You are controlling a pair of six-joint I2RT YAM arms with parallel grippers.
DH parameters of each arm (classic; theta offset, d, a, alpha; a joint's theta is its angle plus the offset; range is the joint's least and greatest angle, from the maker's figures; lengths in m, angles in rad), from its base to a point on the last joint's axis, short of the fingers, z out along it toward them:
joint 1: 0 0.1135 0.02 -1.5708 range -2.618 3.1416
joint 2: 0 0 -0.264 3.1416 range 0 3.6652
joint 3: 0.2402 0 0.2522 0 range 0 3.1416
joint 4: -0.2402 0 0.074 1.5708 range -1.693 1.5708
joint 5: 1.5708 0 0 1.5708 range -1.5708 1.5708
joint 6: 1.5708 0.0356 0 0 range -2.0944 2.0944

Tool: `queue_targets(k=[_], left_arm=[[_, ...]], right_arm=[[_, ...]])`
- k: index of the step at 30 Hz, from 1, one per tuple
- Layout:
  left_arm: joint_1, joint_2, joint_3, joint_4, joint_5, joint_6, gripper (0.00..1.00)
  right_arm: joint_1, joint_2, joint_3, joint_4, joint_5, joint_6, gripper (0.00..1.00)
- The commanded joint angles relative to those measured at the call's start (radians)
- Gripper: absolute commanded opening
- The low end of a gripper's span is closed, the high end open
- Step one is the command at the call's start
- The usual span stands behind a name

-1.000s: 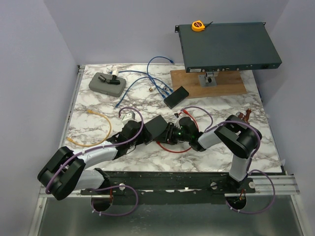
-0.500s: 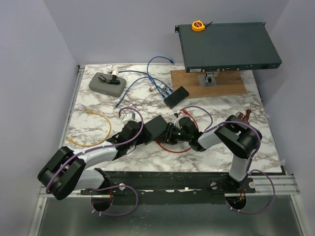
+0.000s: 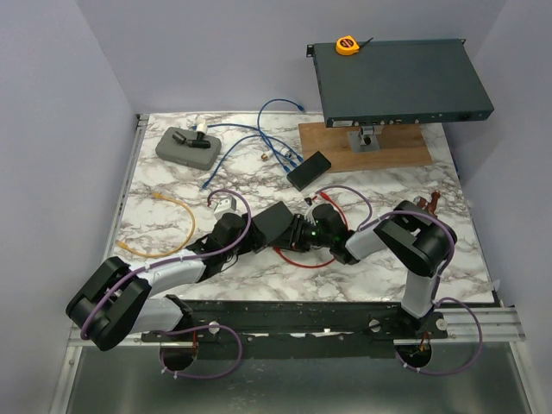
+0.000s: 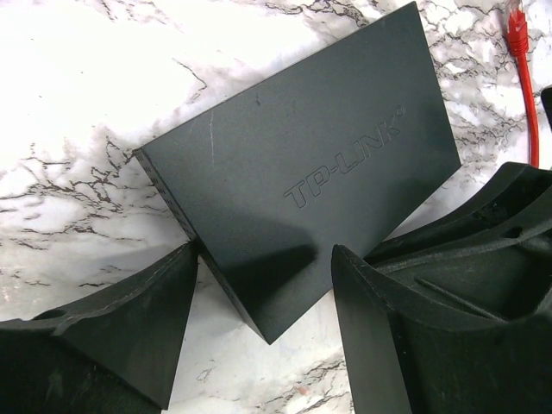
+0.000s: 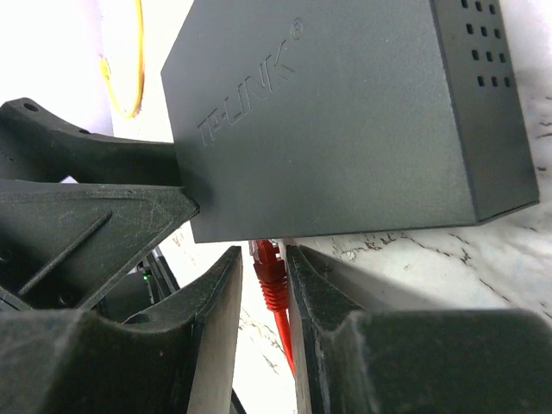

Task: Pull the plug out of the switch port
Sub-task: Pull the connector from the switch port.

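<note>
Right pincer (image 5: pixel 264 257) narrower around red plug (image 5: pixel 272 283) than before.

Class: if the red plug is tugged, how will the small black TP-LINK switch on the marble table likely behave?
The switch, a small vented plastic box, is probably light. On the smooth marble table it would likely slide with a tug unless braced, as the left gripper at its corner seems to do. Flat and low, it should not tip.

red plug (image 5: pixel 269 267) at edge of black switch (image 5: pixel 345 112)
</note>
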Motion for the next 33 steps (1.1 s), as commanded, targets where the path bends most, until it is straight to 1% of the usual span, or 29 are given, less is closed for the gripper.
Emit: queue_targets(k=[1, 8, 15, 17, 23, 28, 33], left_arm=[[-0.001, 0.013, -0.029, 0.020, 0.043, -0.004, 0.62], [-0.004, 0.015, -0.045, 0.043, 0.055, -0.006, 0.60], [-0.010, 0.021, -0.064, 0.070, 0.062, -0.012, 0.59], [-0.014, 0.023, -0.071, 0.079, 0.066, -0.016, 0.58], [-0.017, 0.006, -0.087, 0.091, 0.061, -0.026, 0.58], [-0.016, -0.069, -0.101, 0.072, 0.037, -0.033, 0.58], [-0.026, -0.203, -0.120, -0.010, -0.017, -0.040, 0.59]], right_arm=[[-0.007, 0.058, 0.005, -0.075, 0.027, 0.002, 0.31], [-0.008, 0.071, 0.011, -0.074, 0.020, 0.004, 0.27], [-0.010, 0.079, 0.007, -0.060, 0.002, -0.004, 0.20], [-0.011, 0.076, 0.005, -0.060, -0.001, -0.013, 0.17], [-0.010, 0.069, -0.003, -0.071, -0.007, -0.060, 0.01], [-0.010, 0.046, -0.012, -0.087, -0.010, -0.102, 0.01], [-0.010, 0.019, -0.019, -0.108, -0.004, -0.130, 0.01]])
